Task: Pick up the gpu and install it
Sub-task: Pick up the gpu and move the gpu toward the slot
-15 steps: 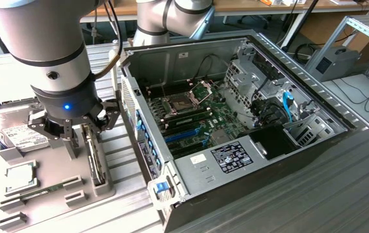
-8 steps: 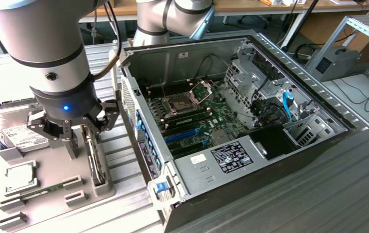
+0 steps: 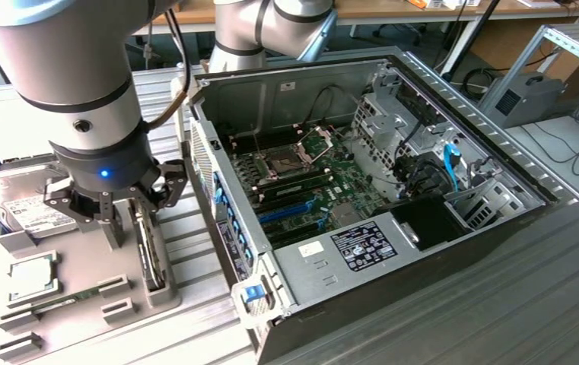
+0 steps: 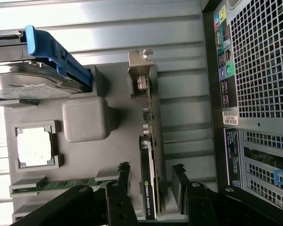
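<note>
Starting at the exterior view's left, there's the grey parts tray (image 3: 78,251) on the ribbed metal table (image 3: 492,304). It's got the silver hard drive (image 3: 25,214) with its white label toward the back, a CPU (image 3: 33,275) in a square pocket nearer the camera, and a slim RAM stick (image 3: 66,302) lying in its slot just beside that. Moving right along the tray, my gripper (image 3: 132,219) hangs pointing straight down, with a blue light (image 3: 103,173) glowing on the wrist above it. The gpu (image 4: 150,188) is right under me, standing on edge in its slot along the side of the tray nearest the case. Its pale metal bracket (image 4: 141,70) is at one end and the dark cooler is at the end where I am. My fingers (image 4: 124,173) are open wider than the card is thick and sit one on each side of it. From the wrist camera there's a strip of tray showing between each finger and the board, so I'm straddling it, not pinching it, and I've got hold of nothing. The card is fully down in its holder. Further right, just beside the tray, the open computer case (image 3: 268,91) lies on its side with the motherboard (image 3: 342,182) facing up. There's a bare CPU socket (image 3: 284,161) toward the back, blue slots (image 3: 291,209) in front of it, and a blue cable (image 3: 453,169) over at the exterior view's right.
</note>
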Controlling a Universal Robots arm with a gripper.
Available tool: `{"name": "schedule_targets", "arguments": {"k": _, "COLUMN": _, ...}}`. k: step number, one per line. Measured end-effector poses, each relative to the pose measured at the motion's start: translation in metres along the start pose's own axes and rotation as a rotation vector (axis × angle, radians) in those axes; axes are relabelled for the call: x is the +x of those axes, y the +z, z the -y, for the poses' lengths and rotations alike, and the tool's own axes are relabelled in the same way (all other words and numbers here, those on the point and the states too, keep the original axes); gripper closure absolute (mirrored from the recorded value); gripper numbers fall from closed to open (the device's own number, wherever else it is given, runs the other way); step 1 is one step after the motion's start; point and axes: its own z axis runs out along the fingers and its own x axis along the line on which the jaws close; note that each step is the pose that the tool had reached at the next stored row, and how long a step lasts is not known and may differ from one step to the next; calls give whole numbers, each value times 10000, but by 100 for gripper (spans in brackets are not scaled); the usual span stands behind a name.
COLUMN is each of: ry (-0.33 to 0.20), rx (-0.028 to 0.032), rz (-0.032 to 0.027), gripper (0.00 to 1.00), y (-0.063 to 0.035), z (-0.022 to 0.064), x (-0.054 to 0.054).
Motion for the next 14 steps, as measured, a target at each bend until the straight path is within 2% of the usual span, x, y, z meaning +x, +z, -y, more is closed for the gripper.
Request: {"name": "schedule_targets", "arguments": {"k": 14, "ry": 0, "rx": 0, "rz": 0, "gripper": 52, "y": 142, "z": 10, "x": 3}}
